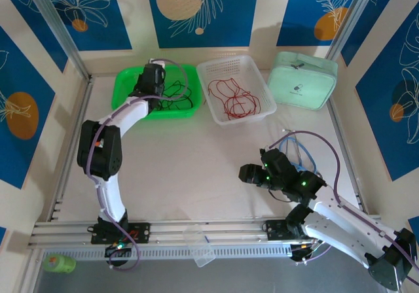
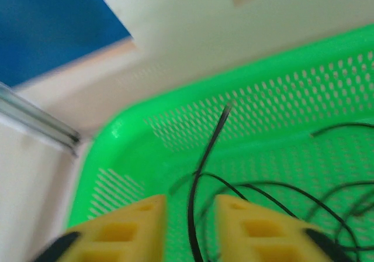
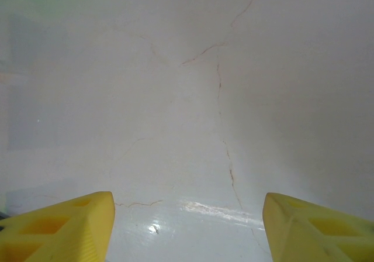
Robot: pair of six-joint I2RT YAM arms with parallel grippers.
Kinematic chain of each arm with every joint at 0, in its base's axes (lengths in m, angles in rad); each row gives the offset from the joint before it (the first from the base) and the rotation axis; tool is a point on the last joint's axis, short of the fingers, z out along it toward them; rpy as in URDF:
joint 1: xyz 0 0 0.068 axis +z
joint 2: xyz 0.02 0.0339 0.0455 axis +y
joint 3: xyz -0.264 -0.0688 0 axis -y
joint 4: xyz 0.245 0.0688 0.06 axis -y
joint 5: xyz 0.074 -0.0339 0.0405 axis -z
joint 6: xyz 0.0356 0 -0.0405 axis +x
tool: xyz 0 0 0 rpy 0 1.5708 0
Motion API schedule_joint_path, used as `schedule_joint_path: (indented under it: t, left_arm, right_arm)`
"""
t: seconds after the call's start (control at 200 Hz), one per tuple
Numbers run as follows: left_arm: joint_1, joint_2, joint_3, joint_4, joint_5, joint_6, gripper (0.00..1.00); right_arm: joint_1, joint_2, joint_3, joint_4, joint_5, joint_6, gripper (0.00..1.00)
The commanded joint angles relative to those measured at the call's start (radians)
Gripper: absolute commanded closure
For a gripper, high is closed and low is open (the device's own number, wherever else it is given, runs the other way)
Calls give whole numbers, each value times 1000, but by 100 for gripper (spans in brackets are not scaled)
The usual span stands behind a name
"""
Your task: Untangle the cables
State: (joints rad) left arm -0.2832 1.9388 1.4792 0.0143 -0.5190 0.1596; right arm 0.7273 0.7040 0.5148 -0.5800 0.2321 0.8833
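Backdrop: cream walls with blue leaf-print panels [image 1: 196, 5] around a pale, veined table [image 1: 196, 169].
Far edge, as I see it from above: green basket [image 1: 126, 87] on the left, white basket [image 1: 226, 63] in the middle, mint pouch [image 1: 302, 80] on the right.
Cables: black cables [image 1: 177, 93] lie in loose loops in the green basket; red cables [image 1: 236, 100] lie coiled in the white basket, so the two colours sit apart.
Left gripper [image 1: 156, 77]: I have it reached over the green basket's back left part; on its wrist camera the yellow fingers [image 2: 134, 227] stand slightly apart, and one black strand runs up through the gap without being pinched.
Right gripper [image 1: 247, 173]: low over bare table at the near right, jaws spread wide, nothing between them.
Beside the right arm: a blue cable loop [image 1: 298, 152].
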Motion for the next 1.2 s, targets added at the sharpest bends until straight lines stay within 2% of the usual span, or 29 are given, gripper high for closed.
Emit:
schedule_joint_path:
  t: [0.0,0.145,0.2,0.38,0.475,0.565,0.675,0.76,0.805,0.91,1.015,1.101,1.191]
  left_arm:
    - [6,-13,-10,-43,51,-107,52]
    - [10,-49,18,-105,73,-124,19]
    - [15,-67,48,-149,91,-135,13]
    - [37,-158,111,-280,131,-182,0]
    - [59,-248,82,-326,161,-232,0]
    - [95,-371,-15,-319,198,-279,0]
    - [155,-545,-242,-191,220,-309,0]
    - [197,-641,-406,-98,216,-319,0]
    - [202,-680,-481,-69,176,-319,0]
    - [203,-747,-675,56,177,-269,0]
    - [204,-748,-897,274,176,-207,0]
    - [205,-715,-1059,512,149,-216,0]
    - [205,-623,-1146,718,154,-213,0]
  right_arm:
    - [-3,-1,15,-42,17,6,32]
    - [-14,1,27,-59,13,-7,32]
    - [-21,4,30,-64,10,-9,32]
    - [-41,19,45,-68,-8,-21,32]
    - [-63,35,58,-66,-19,-38,32]
    - [-112,66,69,-41,-50,-80,31]
    - [-210,135,74,43,-120,-184,31]
    - [-279,188,74,140,-124,-288,30]
    - [-303,204,77,198,-91,-350,30]
    - [-335,211,65,364,34,-530,28]
    - [-350,216,-12,611,45,-744,19]
    - [-367,264,-58,737,66,-847,18]
    - [-391,337,-104,849,99,-882,18]
